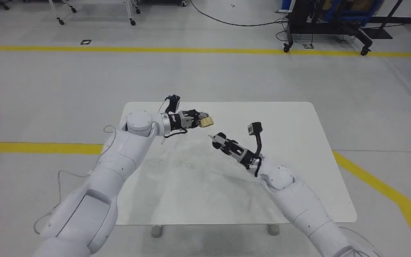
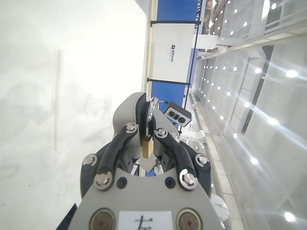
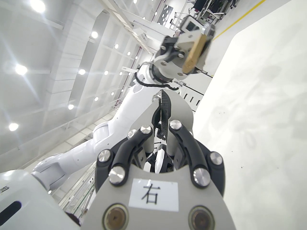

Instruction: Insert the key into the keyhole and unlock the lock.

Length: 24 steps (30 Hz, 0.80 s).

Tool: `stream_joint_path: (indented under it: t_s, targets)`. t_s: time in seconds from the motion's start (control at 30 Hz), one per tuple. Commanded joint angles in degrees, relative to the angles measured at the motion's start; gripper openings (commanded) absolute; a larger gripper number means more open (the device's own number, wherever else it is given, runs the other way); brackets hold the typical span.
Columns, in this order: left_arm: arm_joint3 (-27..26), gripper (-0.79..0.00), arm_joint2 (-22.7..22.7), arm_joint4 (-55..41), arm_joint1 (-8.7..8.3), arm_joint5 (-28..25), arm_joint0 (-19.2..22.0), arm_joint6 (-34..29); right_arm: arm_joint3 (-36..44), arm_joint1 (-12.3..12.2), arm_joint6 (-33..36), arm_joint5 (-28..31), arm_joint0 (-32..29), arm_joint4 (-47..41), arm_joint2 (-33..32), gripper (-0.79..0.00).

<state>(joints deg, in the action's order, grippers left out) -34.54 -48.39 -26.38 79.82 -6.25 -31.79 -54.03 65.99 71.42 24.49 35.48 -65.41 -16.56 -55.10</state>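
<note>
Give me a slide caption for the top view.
Left gripper holds a brass padlock over the white table, right gripper facing it.

Above the table (image 1: 302, 193), the lock (image 1: 207, 121) in the left gripper (image 1: 201, 119) sits just left of and beyond the right gripper (image 1: 216, 138), not touching it.

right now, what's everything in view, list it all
lock: one, brass with a silver shackle, held over the table
key: one, only a small tip visible, colour unclear, sticking out of the right gripper, apart from the lock
table: one, white, under both arms
floor lines: several, yellow, on the grey floor around the table
cart: one, black, far side of the floor
left gripper: one, grey and black, jaws shut on the lock
right gripper: one, grey and black, jaws shut, pointing toward the lock
</note>
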Motion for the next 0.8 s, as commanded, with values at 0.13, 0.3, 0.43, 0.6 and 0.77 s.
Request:
stream_joint_path:
  t_s: [0.13, 0.3, 0.43, 0.6, 0.77]
  targets:
    - [-3.32, -0.785, -0.30, 3.99, -0.38, -1.59, -1.96, 5.93, 0.43, 1.53, -14.32, -1.53, -0.73, 5.52, 1.44, -0.785]
    - [-6.05, -0.785, -1.19, 5.51, -0.76, -0.69, -3.27, 8.33, 0.76, 2.64, -25.51, -1.67, -1.92, 9.77, 1.67, -0.785]
    - [-7.10, -0.785, -2.81, 4.09, -1.10, -0.16, -4.40, 8.46, 0.23, 4.05, -31.91, -2.71, -2.19, 12.08, 3.74, -0.785]
    - [-8.23, -0.785, -3.92, 4.30, -1.43, 0.44, -5.14, 8.26, -1.19, 5.96, -34.67, -2.56, -1.55, 10.84, 6.42, -0.785]
    - [-9.97, -0.785, -4.13, 6.81, -1.57, -0.44, -5.84, 10.59, -2.76, 7.13, -35.30, -0.78, -0.80, 11.97, 7.58, -0.785]
